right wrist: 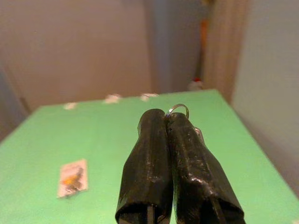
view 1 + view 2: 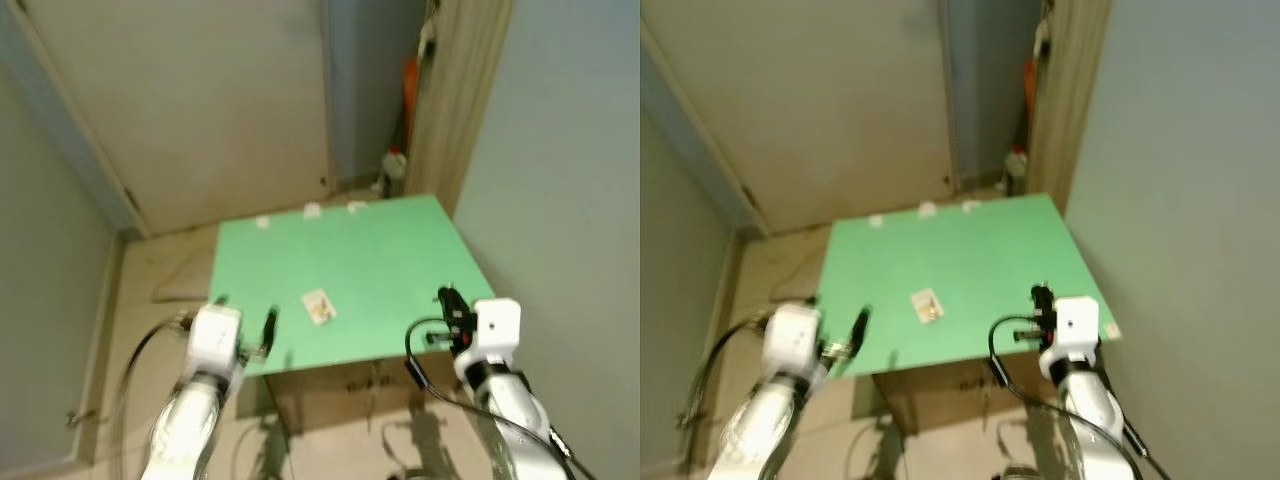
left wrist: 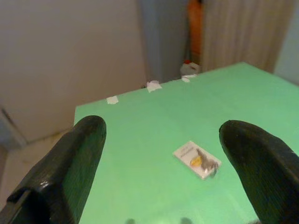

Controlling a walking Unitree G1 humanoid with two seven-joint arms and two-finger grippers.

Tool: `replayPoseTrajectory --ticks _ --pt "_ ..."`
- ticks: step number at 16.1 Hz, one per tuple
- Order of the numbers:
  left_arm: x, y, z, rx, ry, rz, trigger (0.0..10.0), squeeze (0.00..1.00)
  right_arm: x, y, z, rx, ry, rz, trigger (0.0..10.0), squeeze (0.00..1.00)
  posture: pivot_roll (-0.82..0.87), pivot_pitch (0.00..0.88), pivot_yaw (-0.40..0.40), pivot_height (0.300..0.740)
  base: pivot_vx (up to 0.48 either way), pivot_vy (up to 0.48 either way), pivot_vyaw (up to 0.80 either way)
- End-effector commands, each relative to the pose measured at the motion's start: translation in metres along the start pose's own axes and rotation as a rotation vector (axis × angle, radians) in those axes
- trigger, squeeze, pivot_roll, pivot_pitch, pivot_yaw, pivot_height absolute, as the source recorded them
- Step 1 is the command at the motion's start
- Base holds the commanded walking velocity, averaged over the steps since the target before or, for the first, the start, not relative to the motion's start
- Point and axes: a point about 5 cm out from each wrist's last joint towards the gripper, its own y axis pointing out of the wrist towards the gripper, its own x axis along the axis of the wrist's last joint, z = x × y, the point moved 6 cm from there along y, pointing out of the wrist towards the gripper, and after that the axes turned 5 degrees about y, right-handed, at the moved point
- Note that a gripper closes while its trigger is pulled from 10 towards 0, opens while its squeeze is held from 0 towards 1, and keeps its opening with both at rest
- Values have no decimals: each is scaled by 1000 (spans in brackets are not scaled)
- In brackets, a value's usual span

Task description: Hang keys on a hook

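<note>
Two hands hover at the near edge of the green table (image 2: 400, 240). The right hand (image 1: 174, 122), at the lower right of the head view, is clenched on the keys (image 1: 179, 108); only a thin metal ring peeks above its fingertips. The left hand (image 3: 161, 140) is released, fingers spread, above a small card (image 3: 196, 159) lying mid-table. Light, stiff and slippery, the ring probably needs its loop left exposed for hooking.

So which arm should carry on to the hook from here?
Right. The right end effector is shut on a key ring poking out at its tips. The left end effector is open and empty over the green table. I can't make out the hook.
</note>
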Motion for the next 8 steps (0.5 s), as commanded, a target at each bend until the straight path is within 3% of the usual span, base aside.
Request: replayPoseTrajectory --ticks 1,5,8 --pt "-6 -4 7 14 -27 40 10000 0 14 13 -1 -8 16 -43 0 0 -196 0 130 740 0 0 0" --pt "18 7 7 7 -23 -28 10000 0 17 18 -3 -16 35 -40 0 0 -197 0 131 740 0 0 0" --pt "24 13 3 -2 -18 -39 10000 0 17 23 0 -10 39 -40 0 0 -202 0 134 740 0 0 0"
